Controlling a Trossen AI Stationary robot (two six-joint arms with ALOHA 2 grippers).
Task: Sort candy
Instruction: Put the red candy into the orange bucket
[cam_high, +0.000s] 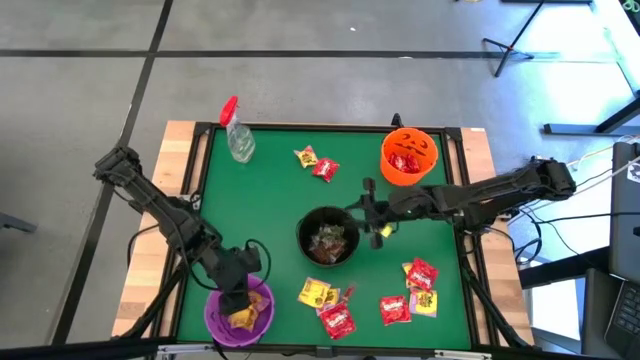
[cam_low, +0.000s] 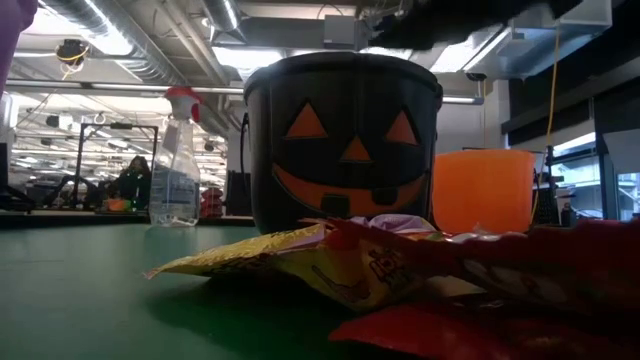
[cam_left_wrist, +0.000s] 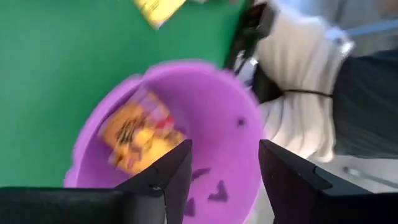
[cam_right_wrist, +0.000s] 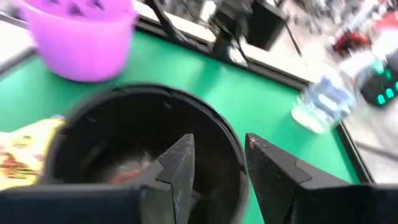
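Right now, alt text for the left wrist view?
The left gripper hangs open and empty over a purple bucket that holds yellow candy. The bucket stands on the green table, where another yellow packet lies beyond it; a white-wrapped cable bundle shows beside the bucket.

A matt green cloth-like covering (cam_high: 270, 200) is seen over the tabletop, edged by pale bare wood (cam_high: 178, 150) with a visible grain. The small flat candy packets (cam_high: 338, 320), red and yellow, are wrapped in glossy crinkled film. The black pumpkin-face bucket (cam_low: 340, 140) is shown in smooth plastic with a dull sheen; the purple bucket (cam_left_wrist: 205, 118) and the orange bucket (cam_high: 409, 155) look like the same smooth plastic. The clear spray bottle (cam_low: 175, 175) is made of transparent plastic with a red plastic top. The dark fingers (cam_right_wrist: 177, 168) appear matt and hard.
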